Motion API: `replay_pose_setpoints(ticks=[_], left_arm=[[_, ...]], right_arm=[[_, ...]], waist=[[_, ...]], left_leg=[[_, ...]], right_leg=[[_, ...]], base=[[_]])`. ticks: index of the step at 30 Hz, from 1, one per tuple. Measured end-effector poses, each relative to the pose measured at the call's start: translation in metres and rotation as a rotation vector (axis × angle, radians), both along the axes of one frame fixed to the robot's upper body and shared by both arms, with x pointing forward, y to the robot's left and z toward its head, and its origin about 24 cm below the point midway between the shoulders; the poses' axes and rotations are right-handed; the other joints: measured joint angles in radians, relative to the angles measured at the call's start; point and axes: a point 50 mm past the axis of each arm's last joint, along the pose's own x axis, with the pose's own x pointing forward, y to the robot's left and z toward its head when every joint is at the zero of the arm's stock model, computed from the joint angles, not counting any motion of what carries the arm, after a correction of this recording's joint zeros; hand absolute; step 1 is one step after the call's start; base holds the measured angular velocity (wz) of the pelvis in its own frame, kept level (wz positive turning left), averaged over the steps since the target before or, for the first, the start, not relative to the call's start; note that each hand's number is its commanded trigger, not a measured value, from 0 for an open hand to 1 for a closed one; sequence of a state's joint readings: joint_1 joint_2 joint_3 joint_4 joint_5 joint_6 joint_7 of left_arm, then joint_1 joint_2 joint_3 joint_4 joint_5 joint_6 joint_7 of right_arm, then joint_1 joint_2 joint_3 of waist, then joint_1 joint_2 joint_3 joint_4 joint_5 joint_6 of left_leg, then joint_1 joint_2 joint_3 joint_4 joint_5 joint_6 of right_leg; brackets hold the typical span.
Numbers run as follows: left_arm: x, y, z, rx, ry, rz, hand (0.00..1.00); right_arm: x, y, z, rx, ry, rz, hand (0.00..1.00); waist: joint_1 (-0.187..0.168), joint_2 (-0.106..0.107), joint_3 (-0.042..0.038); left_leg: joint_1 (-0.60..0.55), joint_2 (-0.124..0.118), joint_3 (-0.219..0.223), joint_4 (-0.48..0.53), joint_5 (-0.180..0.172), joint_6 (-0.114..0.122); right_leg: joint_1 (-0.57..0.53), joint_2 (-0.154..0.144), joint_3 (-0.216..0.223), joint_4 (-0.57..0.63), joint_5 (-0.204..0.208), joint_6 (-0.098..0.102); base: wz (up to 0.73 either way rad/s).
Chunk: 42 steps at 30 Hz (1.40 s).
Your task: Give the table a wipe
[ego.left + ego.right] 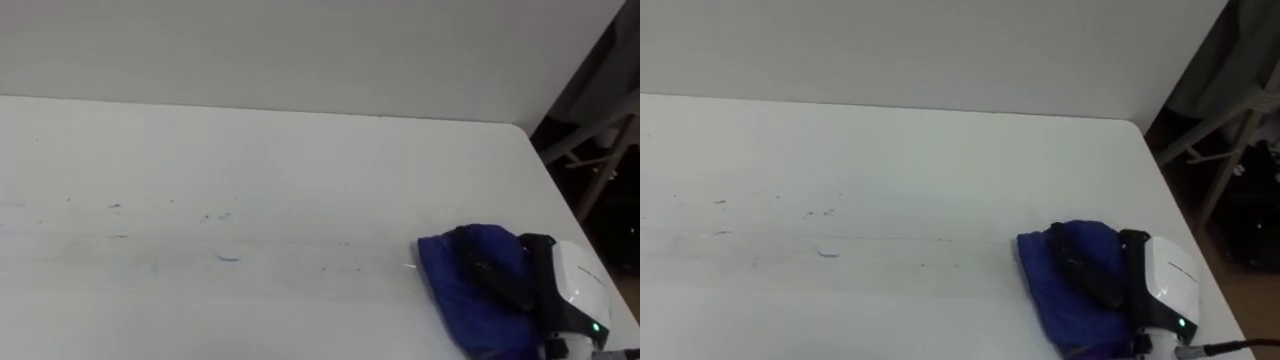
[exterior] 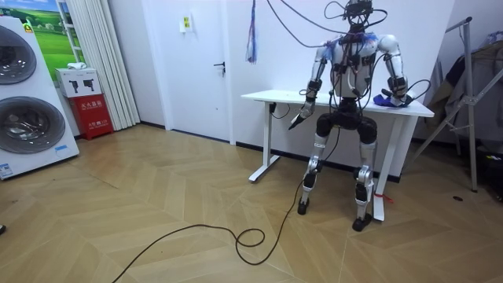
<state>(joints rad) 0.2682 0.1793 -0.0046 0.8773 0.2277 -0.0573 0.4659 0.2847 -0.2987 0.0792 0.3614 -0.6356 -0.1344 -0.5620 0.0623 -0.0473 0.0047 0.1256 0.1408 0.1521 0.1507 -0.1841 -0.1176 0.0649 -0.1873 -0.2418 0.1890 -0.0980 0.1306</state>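
Nearest, at the lower right of the eye views: right hand (image 1: 575, 290) set on top of a bunched blue cloth (image 1: 450, 290), dark fingers (image 1: 495, 280) stretched fairly flat across the fabric, pressing rather than clutching. Cloth lying on the white surface (image 1: 300, 170), close to its right edge and toward the near side. Further left on the surface, well apart from the cloth, a small bluish mark (image 1: 228, 258) and a scatter of faint dark specks (image 1: 215, 215). Beyond the far edge, plain pale wall (image 1: 300, 50). Seen from the room view: standing upright at the surface, back to the camera, left hand (image 2: 297, 120) hanging just beside the near edge, open. Off the right end, a grey metal stand (image 2: 470, 118); far to the room view's left, washing machines (image 2: 23, 126) on wooden floor (image 2: 157, 204).
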Motion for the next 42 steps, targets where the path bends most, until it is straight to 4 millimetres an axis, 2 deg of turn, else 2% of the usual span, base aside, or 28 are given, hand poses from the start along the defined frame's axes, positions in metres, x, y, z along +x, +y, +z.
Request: replay_pose_setpoints(ticks=[7, 11, 13, 16, 21, 26, 28, 31, 33, 37, 39, 42], left_arm=[[0.001, 0.001, 0.000, -0.027, 0.009, -0.015, 0.00], [0.002, 0.003, 0.001, -0.028, 0.004, -0.018, 0.00], [0.002, 0.003, 0.001, -0.030, 0.003, -0.014, 0.00], [0.000, 0.004, 0.001, -0.042, -0.005, 0.014, 0.00], [-0.004, 0.007, 0.000, -0.037, 0.005, 0.028, 0.00], [-0.007, 0.015, 0.002, -0.039, -0.001, 0.076, 0.00], [-0.009, 0.018, 0.002, -0.037, -0.001, 0.091, 0.00], [-0.011, 0.024, 0.004, -0.026, -0.011, 0.124, 0.00], [-0.010, 0.027, 0.006, -0.027, -0.021, 0.136, 0.00], [-0.013, 0.031, 0.007, -0.024, -0.025, 0.160, 0.00], [-0.015, 0.035, 0.009, -0.016, -0.031, 0.191, 0.00], [-0.022, 0.041, 0.010, -0.008, -0.012, 0.233, 0.00]], right_arm=[[0.003, -0.001, 0.004, 0.012, -0.005, 0.011, 0.00], [0.009, 0.000, 0.014, 0.034, -0.045, 0.016, 0.00], [0.013, 0.002, 0.017, 0.048, -0.058, 0.023, 0.00], [0.018, 0.002, 0.028, 0.091, -0.109, 0.016, 0.00], [0.024, -0.009, 0.048, 0.136, -0.222, -0.035, 0.00], [0.028, -0.019, 0.070, 0.120, -0.327, -0.054, 0.00], [0.030, -0.029, 0.088, 0.089, -0.417, -0.081, 0.00], [0.030, -0.045, 0.104, 0.051, -0.528, -0.158, 0.00], [0.026, -0.057, 0.107, 0.060, -0.572, -0.233, 0.00], [0.013, -0.083, 0.099, 0.079, -0.574, -0.391, 0.00], [-0.003, -0.104, 0.079, 0.087, -0.493, -0.533, 0.00], [-0.024, -0.120, 0.055, 0.115, -0.386, -0.681, 0.00]], waist=[[-0.002, -0.002, 0.0009], [-0.004, -0.002, 0.0020], [-0.002, -0.002, 0.0041], [-0.007, -0.008, 0.0118], [-0.007, -0.012, 0.0075], [-0.032, -0.008, 0.0032], [-0.033, -0.003, -0.0026], [-0.036, -0.004, -0.0030], [-0.042, -0.008, -0.0035], [-0.064, -0.020, 0.0000], [-0.081, -0.032, 0.0006], [-0.096, -0.041, 0.0003]], left_leg=[[0.010, 0.000, 0.012, -0.005, 0.000, 0.000], [0.014, 0.000, 0.018, -0.006, 0.000, 0.000], [0.019, 0.000, 0.026, -0.011, 0.000, 0.000], [0.019, 0.001, 0.026, -0.011, 0.000, 0.000], [0.015, 0.001, 0.037, -0.006, 0.000, 0.000], [0.015, 0.001, 0.040, -0.007, 0.000, 0.000], [0.020, 0.001, 0.054, -0.007, 0.000, 0.000], [0.027, 0.001, 0.066, -0.010, 0.000, 0.000], [0.028, 0.001, 0.066, -0.011, 0.000, 0.000], [0.029, 0.001, 0.066, -0.014, 0.000, 0.000], [0.026, 0.002, 0.066, -0.016, 0.000, 0.000], [0.026, 0.002, 0.070, -0.016, 0.000, 0.000]], right_leg=[[0.000, 0.001, 0.011, 0.001, 0.000, 0.000], [-0.001, 0.002, 0.018, 0.001, 0.000, 0.000], [-0.001, 0.003, 0.024, 0.001, 0.001, 0.001], [-0.003, 0.003, 0.024, 0.001, 0.001, 0.001], [-0.017, 0.005, 0.035, 0.004, 0.003, 0.000], [-0.018, 0.005, 0.038, 0.005, 0.003, 0.000], [-0.029, 0.005, 0.054, 0.016, 0.003, 0.000], [-0.030, 0.007, 0.064, 0.016, 0.003, 0.000], [-0.031, 0.007, 0.064, 0.016, 0.003, 0.000], [-0.031, 0.007, 0.064, 0.016, 0.003, 0.000], [-0.032, 0.007, 0.064, 0.017, 0.003, 0.000], [-0.036, 0.008, 0.066, 0.018, 0.003, 0.000]], base=[[-0.03], [-0.04], [-0.09], [0.00], [-0.06], [-0.01], [-0.16], [-0.12], [0.00], [0.00], [0.00], [-0.03]])
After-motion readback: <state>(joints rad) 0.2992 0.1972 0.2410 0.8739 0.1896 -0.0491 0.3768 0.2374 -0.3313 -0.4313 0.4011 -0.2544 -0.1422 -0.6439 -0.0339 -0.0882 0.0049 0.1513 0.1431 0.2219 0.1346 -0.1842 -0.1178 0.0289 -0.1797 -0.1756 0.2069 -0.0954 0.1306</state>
